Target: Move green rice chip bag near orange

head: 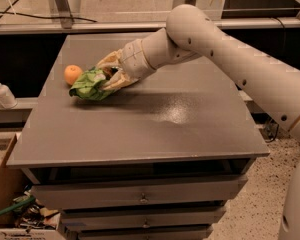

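The green rice chip bag (90,85) is crumpled and lies on the grey tabletop at the far left, right beside the orange (72,74), which sits just left of it. My gripper (108,75) reaches in from the right on the white arm, with its tan fingers (111,81) around the right end of the bag, opening to let it go at the table surface.
The grey table (155,124) has drawers under its front edge. A white pump bottle (1,91) stands on a ledge off the table's left side. A cardboard box with clutter (5,194) sits on the floor at lower left.
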`<state>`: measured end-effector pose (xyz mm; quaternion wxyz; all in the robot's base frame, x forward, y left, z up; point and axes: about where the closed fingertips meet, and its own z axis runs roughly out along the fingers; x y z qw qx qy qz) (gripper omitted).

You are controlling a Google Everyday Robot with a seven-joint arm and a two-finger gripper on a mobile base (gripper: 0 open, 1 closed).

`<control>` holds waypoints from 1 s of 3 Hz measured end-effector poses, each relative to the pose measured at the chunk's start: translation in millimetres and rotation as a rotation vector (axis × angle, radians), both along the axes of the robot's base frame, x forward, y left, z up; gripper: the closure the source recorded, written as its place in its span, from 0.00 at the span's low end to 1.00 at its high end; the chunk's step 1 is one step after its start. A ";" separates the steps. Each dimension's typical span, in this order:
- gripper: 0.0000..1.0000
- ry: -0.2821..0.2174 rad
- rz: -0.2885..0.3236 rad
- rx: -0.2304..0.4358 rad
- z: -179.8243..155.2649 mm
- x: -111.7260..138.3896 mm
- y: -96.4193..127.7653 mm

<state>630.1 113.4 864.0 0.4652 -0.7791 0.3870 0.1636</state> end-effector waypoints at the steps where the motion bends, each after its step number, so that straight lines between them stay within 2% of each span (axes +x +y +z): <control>1: 0.13 0.008 0.001 -0.016 -1.4 0.4 0.3; 2: 0.00 0.012 0.000 -0.030 -0.8 0.0 -1.7; 3: 0.00 0.017 -0.014 -0.036 2.9 -3.3 -9.6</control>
